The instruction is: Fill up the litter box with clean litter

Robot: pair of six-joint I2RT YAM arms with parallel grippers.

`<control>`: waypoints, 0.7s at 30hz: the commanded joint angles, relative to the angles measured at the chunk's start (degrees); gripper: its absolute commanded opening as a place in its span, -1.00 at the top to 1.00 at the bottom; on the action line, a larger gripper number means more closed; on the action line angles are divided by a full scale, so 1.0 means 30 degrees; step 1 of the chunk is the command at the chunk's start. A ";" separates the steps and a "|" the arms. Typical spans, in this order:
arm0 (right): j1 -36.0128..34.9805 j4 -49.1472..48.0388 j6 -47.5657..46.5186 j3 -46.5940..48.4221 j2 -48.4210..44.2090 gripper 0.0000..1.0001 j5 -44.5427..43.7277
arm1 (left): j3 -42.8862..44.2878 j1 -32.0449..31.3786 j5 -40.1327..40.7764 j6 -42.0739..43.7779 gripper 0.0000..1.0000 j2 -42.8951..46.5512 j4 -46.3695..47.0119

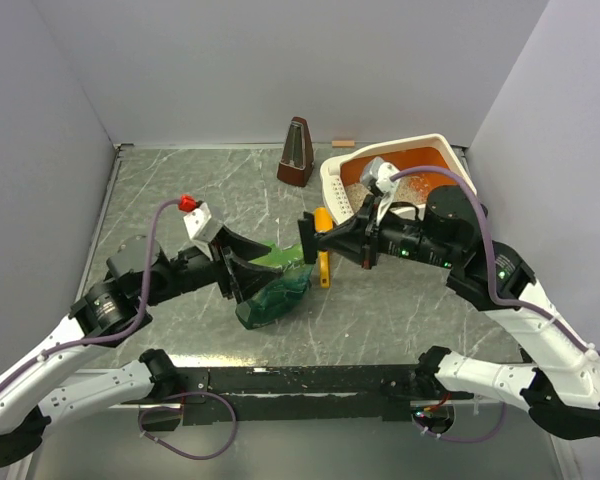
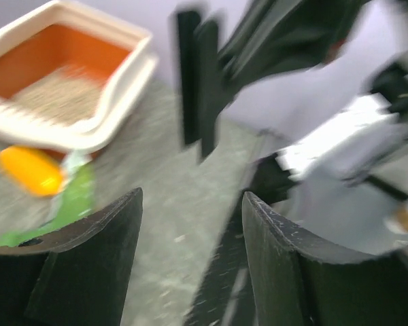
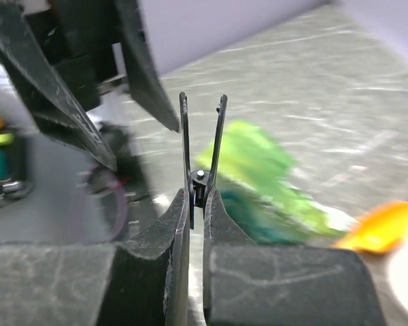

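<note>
Crowding tip to tip by the crinkly green bag (image 1: 276,297) at mid-frame, left gripper (image 2: 190,200) spread empty, right gripper (image 3: 202,102) pinched closed on a black clip-like tool, liable to collide or shove the bag, spilling short of the litter box (image 1: 400,146), upper right, holding some clean litter (image 2: 58,95).

No word, number or brand can be read in any view. The crinkly green plastic bag (image 1: 280,298) near the middle of the grey marbled table (image 1: 180,200) is too small or blurred for print to show. So is the cream-white plastic litter box (image 1: 333,185) by the far right corner.
</note>
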State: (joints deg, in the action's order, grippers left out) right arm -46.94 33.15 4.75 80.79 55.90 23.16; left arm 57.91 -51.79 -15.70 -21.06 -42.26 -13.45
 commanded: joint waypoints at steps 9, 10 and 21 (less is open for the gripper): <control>0.0850 0.0406 -0.5098 -0.0037 -0.0588 1.00 -0.3707 | -0.0260 -0.0022 0.4502 0.6636 -0.23 -0.3958 -0.3513; 0.0967 0.0493 -0.5216 -0.0008 -0.0412 1.00 -0.3444 | -0.0318 -0.0022 0.4502 0.6784 -0.23 -0.4105 -0.3630; 0.2285 -0.0178 -0.5218 -0.0768 0.0732 1.00 -0.1539 | -0.1987 -0.0051 0.4210 0.8455 -0.13 -0.4399 -0.3162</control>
State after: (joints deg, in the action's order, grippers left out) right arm -41.56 35.29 -10.17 79.35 58.33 16.03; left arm 53.56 -51.79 -3.09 1.56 -55.88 -24.67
